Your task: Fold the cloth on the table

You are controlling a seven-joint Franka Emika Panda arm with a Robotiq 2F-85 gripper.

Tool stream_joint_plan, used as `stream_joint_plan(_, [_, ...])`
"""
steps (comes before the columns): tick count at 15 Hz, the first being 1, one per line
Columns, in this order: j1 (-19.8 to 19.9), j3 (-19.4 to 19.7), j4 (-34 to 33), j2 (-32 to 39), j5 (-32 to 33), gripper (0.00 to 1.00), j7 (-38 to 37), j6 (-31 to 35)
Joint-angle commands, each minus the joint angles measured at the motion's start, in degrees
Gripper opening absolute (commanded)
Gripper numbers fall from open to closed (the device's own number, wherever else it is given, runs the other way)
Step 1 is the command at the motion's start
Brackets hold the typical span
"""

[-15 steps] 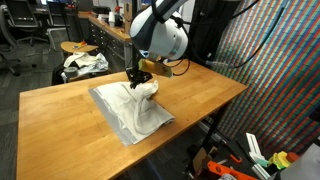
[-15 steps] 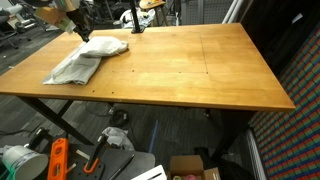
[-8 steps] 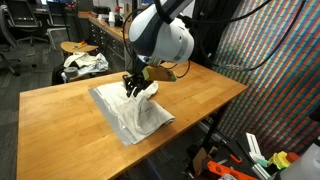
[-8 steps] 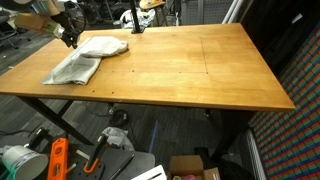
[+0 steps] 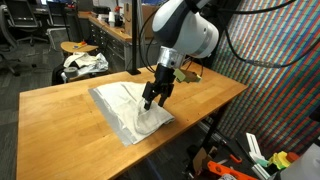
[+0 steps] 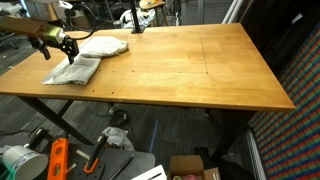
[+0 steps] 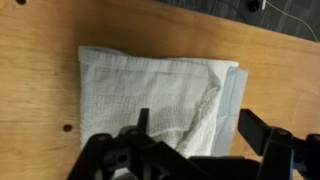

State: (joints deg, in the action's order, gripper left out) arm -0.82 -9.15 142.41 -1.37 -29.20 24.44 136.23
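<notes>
The cloth [image 5: 122, 110] lies on the table [image 5: 55, 108] as a white, wrinkly, folded rectangle. In the wrist view the cloth [image 7: 150, 90] shows an upper layer over a greyer strip along its right edge. My gripper [image 7: 200, 125] hovers just above it, open, with nothing between the dark fingers [image 7: 262, 125]. In both exterior views the gripper [image 5: 154, 96] [image 6: 62, 46] hangs over one end of the cloth [image 6: 85, 62], near a corner of the table [image 6: 200, 70].
A round wooden stool [image 5: 72, 47] with a white fabric bundle [image 5: 86, 63] stands behind the table. Orange tools [image 6: 57, 158] lie on a small dark side table, with a cardboard box [image 6: 190, 168] beside it. A colourful patterned wall [image 5: 275, 70] rises beside the table.
The jaws have opened and let go of the raised cloth fold, which still bulges up. The arm has shifted along the cloth towards its end near the table edge.
</notes>
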Motion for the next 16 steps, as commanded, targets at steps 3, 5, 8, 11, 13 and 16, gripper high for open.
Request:
stream_joint_plan(3, [-2.4, 2.66, 4.07, -1.57, -3.37, 1.0, 6.17, 1.74])
stream_joint_plan(5, [-2.5, 3.04, 3.47, -0.79, -4.12, 1.0, 7.42, -0.4])
stream_joint_plan(8, [-2.99, 2.84, 3.21, 0.63, -6.13, 1.0, 7.71, 1.99])
stream_joint_plan(11, [-3.39, 2.35, 2.67, 3.04, -6.49, 1.0, 6.41, 6.61])
stream_joint_plan(13, [-3.57, 2.06, 2.79, 4.6, -4.87, 0.73, 5.22, 10.66])
stream_joint_plan(16, [-3.55, 1.73, 3.0, 6.21, -2.61, 0.49, 3.59, 14.8])
